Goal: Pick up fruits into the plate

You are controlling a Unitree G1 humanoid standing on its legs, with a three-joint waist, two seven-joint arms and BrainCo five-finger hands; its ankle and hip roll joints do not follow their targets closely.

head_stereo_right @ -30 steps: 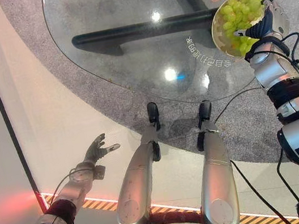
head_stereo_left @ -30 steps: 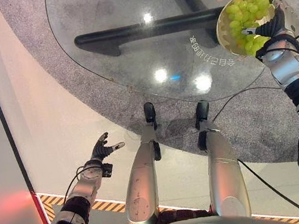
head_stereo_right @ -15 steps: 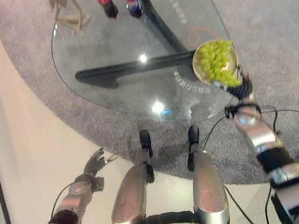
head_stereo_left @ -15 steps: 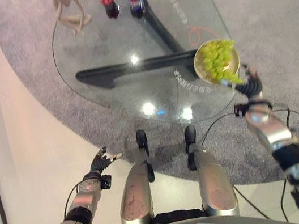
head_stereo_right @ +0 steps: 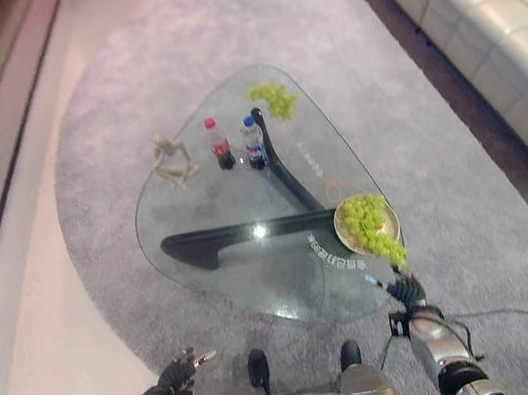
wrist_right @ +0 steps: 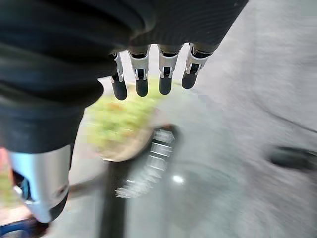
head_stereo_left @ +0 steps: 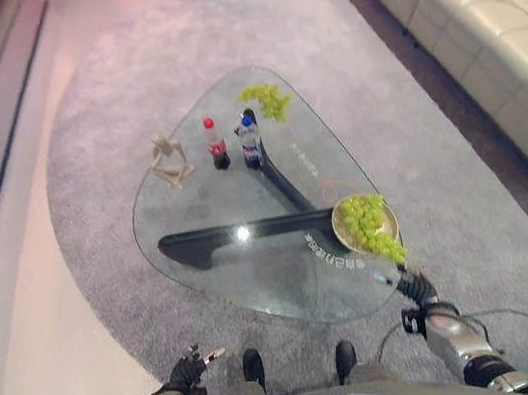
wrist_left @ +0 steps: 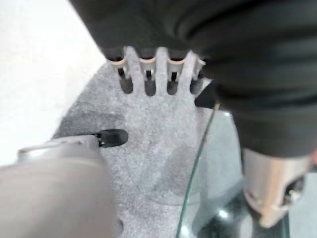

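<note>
Glass worktop [head_stereo_left: 253,250] on grey carpet [head_stereo_left: 108,112], sofa [head_stereo_left: 479,30] beside; we see grapes [head_stereo_left: 368,223] on plate [head_stereo_left: 343,235], right hand [head_stereo_right: 404,288] and left hand [head_stereo_left: 189,367] both with fingers apart.

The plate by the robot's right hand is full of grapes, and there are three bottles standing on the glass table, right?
Not quite. The left eye view shows two bottles on the glass table, not three. The plate near the right hand does hold grapes.

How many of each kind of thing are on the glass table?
Bunches of green grapes: 2 (one in the plate, one far off)
Bottles: 2 (red-capped, blue-capped)
Plate: 1
Wooden figure: 1
Total: 6
</note>
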